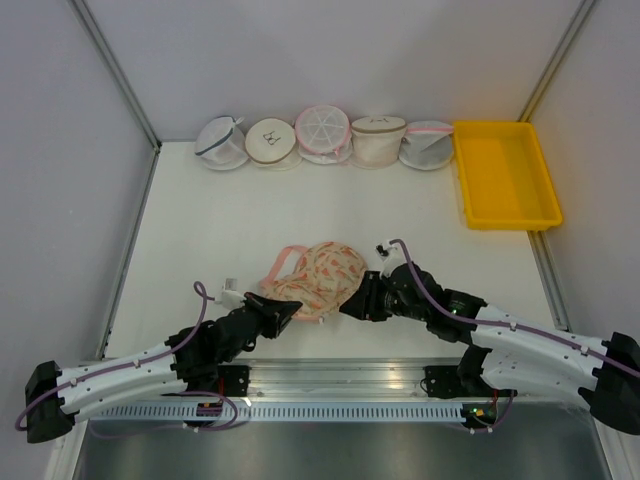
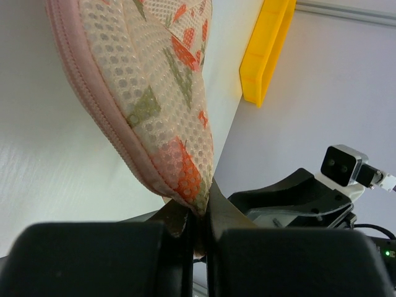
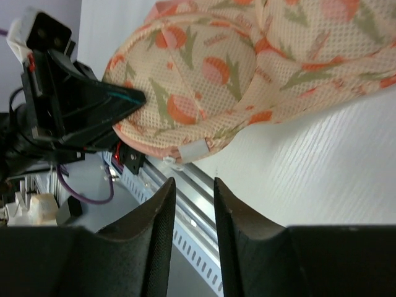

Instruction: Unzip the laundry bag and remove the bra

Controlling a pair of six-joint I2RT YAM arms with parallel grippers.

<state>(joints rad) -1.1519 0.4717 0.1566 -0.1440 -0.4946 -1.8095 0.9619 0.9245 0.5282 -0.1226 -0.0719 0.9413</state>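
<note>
The laundry bag [image 1: 322, 278], cream mesh with orange-pink print and pink trim, lies near the table's front middle. My left gripper [image 1: 287, 307] is shut on the bag's near pink-trimmed edge [image 2: 185, 185]. My right gripper [image 1: 350, 305] is open and empty, just right of the bag's near edge. In the right wrist view the fingertips [image 3: 166, 195] sit just below a small white tab [image 3: 196, 149] on the bag's rim [image 3: 185, 105], not touching it. The bra is hidden.
Several round mesh bags [image 1: 325, 135] line the back edge. A yellow tray [image 1: 504, 172] stands at the back right and shows in the left wrist view [image 2: 266, 52]. The metal rail [image 1: 330, 375] runs along the table's front edge.
</note>
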